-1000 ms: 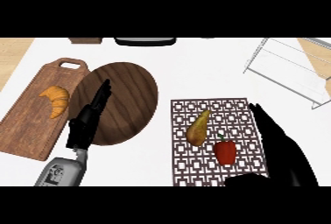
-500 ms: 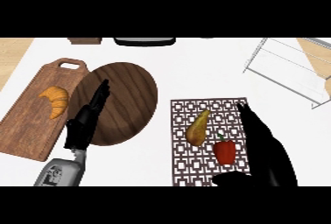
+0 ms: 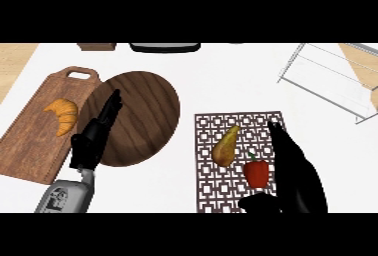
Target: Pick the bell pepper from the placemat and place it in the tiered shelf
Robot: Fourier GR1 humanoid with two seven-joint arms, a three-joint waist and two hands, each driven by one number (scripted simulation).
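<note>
A red bell pepper point(image 3: 256, 172) lies on the brown patterned placemat point(image 3: 212, 192), next to a yellow-brown pear point(image 3: 225, 146). My right hand point(image 3: 294, 172) stands just right of the pepper, fingers straight and pointing up the mat, thumb point(image 3: 257, 202) below the pepper; it holds nothing. The wire tiered shelf point(image 3: 331, 82) stands at the far right of the counter. My left hand point(image 3: 94, 138) rests open over the edge of a round dark wooden plate point(image 3: 148, 115).
A wooden cutting board point(image 3: 33, 145) at the left carries a croissant point(image 3: 63, 114). A dark appliance point(image 3: 165, 47) and a small brown box point(image 3: 97, 46) sit along the back edge.
My right hand has slid left across the placemat, closing in on the bell pepper's right side. The left hand has shifted slightly left; the objects have stayed put.
</note>
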